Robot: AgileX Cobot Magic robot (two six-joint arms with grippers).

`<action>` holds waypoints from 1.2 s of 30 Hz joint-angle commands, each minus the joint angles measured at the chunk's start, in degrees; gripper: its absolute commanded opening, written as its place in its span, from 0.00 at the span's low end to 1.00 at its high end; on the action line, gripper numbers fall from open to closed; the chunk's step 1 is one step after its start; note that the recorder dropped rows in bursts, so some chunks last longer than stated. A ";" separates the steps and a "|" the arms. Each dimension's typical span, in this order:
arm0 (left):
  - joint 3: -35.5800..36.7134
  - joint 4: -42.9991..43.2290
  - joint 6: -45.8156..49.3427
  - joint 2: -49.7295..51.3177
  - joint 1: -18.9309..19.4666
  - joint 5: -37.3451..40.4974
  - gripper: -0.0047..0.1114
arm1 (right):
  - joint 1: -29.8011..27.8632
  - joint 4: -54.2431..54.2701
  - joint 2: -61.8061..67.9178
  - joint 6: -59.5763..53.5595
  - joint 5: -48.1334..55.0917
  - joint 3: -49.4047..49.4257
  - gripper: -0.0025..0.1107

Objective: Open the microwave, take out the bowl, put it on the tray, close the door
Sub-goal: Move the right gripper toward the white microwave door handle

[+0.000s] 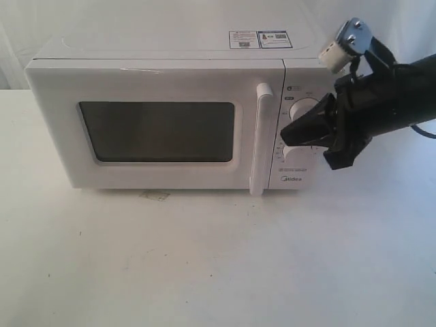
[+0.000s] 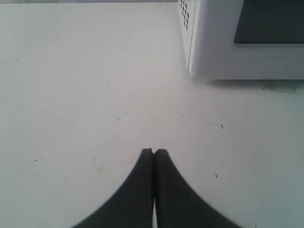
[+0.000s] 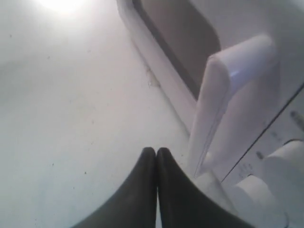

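Right gripper [image 1: 285,133]: black, pointed, jaws pressed together, empty, just right of tall white bar handle [image 1: 260,139].
Left gripper [image 2: 154,152]: black, jaws together, empty, above white table [image 2: 71,95].
Door [image 1: 157,85]: white, dark-windowed, closed.

White table [image 1: 204,272], faintly scuffed and speckled, small greyish patch [image 1: 154,196] on it, white backdrop [image 1: 102,20] behind

Exterior view faces the microwave [image 1: 170,126] front-on; both wrist views catch it from nearer, lower.

Microwave [image 1: 61,122] interior hidden behind window [image 1: 160,131]; sticker [image 1: 244,39] text unreadable; knobs [image 1: 300,107] partly behind right tool [image 1: 285,134].
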 commanded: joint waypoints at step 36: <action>0.27 -0.12 -0.22 -0.27 -0.04 -0.07 0.04 | 1.15 21.22 11.06 -20.64 -0.23 -0.40 0.58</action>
